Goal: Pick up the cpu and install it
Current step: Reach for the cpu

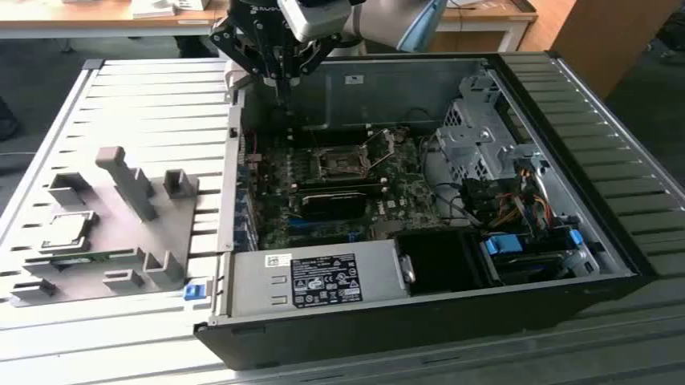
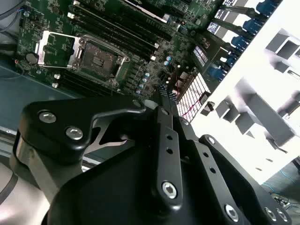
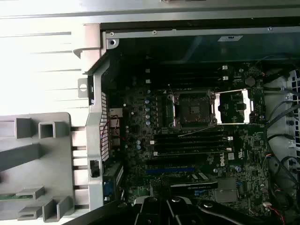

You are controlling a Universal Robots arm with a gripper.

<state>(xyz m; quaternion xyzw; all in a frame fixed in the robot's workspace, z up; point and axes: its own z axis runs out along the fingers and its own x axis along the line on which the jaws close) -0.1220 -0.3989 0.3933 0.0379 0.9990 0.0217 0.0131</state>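
1. The pincer [image 1: 285, 103] [image 2: 162, 91] hung in the upper middle of the exterior view, over the rear edge of the open computer case [image 1: 428, 329].
2. Its two thin fingers looked pressed together, and nothing was held between them.
3. The cpu [image 1: 66, 231] lay flat at the exterior view's left, in the lower part of the frame, with the shiny silver top facing up.
4. It rested on the grey fixture [image 1: 107, 250], beside several upright grey blocks.
5. The cpu was well apart from the pincer, and nothing touched it.
6. The fixture lay on the slatted desk [image 1: 150, 104], just beside the case wall.
7. Inside the case, near the centre of the exterior view, the green motherboard [image 1: 396, 200] carried the black square socket [image 1: 340, 165].
8. In both wrist views the socket [image 3: 193, 110] [image 2: 101, 58] was without a chip, and its metal frame was folded open beside it.
9. A grey power supply box [image 1: 316, 281] sat in the case at the lower middle of the exterior view.
10. The pincer was nearer to the socket than to the cpu.
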